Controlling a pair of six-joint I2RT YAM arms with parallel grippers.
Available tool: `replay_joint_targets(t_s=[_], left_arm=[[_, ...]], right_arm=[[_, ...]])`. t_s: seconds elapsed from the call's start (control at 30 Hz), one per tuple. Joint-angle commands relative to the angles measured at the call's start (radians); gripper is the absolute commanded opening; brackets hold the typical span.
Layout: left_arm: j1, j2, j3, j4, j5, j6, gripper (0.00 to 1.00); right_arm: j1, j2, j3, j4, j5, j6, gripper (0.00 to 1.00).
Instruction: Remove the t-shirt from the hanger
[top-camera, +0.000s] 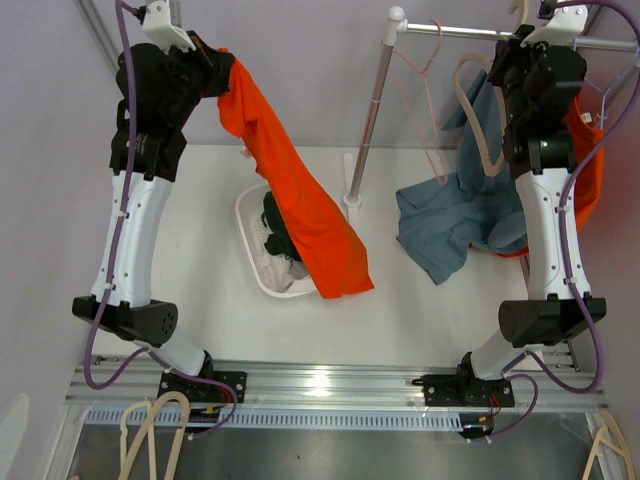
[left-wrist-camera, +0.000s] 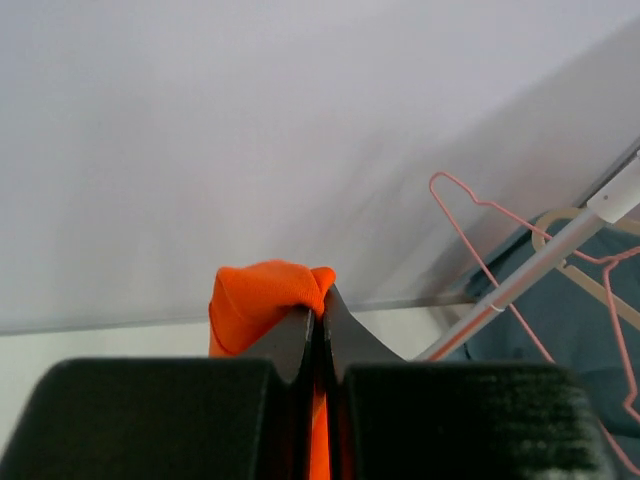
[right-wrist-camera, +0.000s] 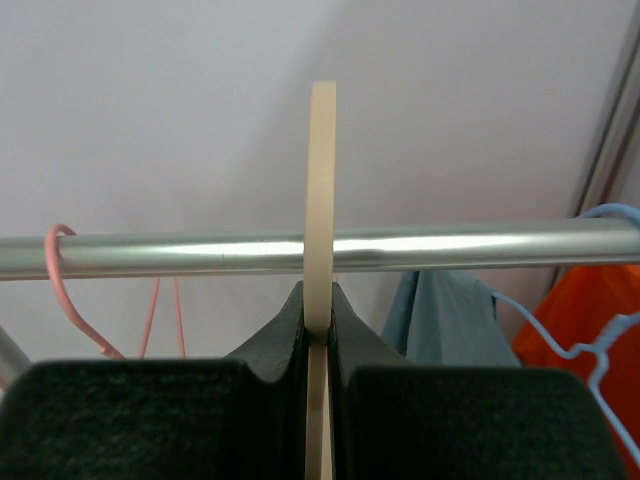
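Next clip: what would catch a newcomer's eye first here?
The long orange t-shirt stands out most. It is pinched in the left end effector high at the back left and trails down across the white basket. Next comes the right end effector, shut on a beige hanger whose hook crosses the metal rail at the back right, with a blue shirt slumped below.

pole (top-camera: 368, 110) mid-table, orange t-shirt (top-camera: 300, 190) over basket (top-camera: 246, 215)

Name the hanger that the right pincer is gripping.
The beige hanger, its flat hook pinched in the right pincer; the pink hanger and blue hanger are thin wire, untouched.
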Motion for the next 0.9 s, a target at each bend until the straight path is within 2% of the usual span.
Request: replay_joint_targets(t_s=[0.0, 0.07, 0.13, 0.23, 0.27, 0.3, 0.33, 0.37, 0.43, 0.53, 0.73, 0.87], left_arm=[[-0.002, -0.103, -0.032, 0.176, -0.097, 0.090, 0.01], [-0.002, -0.078, 0.008, 0.099, -0.148, 0.097, 0.01], [-0.002, -0.086, -0.055, 0.070, -0.130, 0.086, 0.01], [-0.013, -0.178, -0.333, 0.104, -0.110, -0.001, 0.01], [-0.025, -0.231, -0.390, 0.099, -0.143, -0.064, 0.01], [-0.039, -0.256, -0.513, 0.099, -0.165, -0.090, 0.01], [-0.083, -0.277, -0.643, 0.113, -0.195, -0.110, 0.01], [-0.111, -0.294, -0.702, 0.184, -0.243, -0.117, 0.01], [-0.180, -0.284, -0.829, 0.216, -0.292, -0.103, 0.01], [-0.217, -0.198, -0.854, 0.138, -0.311, -0.124, 0.01], [-0.336, -0.117, -0.966, 0.162, -0.285, -0.146, 0.01], [-0.352, -0.020, -1.035, 0.182, -0.210, -0.204, 0.01]], right_arm=[[-0.006, 0.042, 0.041, 0.068, -0.067, 0.030, 0.00], [-0.006, 0.054, 0.031, 0.077, -0.088, 0.038, 0.00], [-0.007, 0.057, 0.015, 0.088, -0.104, 0.049, 0.00], [-0.007, 0.063, -0.018, 0.114, -0.110, 0.052, 0.00], [-0.007, 0.070, -0.025, 0.126, -0.111, 0.053, 0.00], [-0.007, 0.073, -0.025, 0.129, -0.115, 0.055, 0.00], [-0.007, 0.079, -0.022, 0.131, -0.116, 0.061, 0.00], [-0.007, 0.082, -0.017, 0.129, -0.116, 0.064, 0.00], [-0.004, 0.088, -0.009, 0.123, -0.150, 0.072, 0.00], [0.013, 0.074, -0.023, 0.114, -0.144, 0.064, 0.00], [0.060, 0.054, -0.031, 0.128, -0.133, 0.026, 0.00], [0.076, 0.060, -0.019, 0.114, -0.130, 0.023, 0.00]])
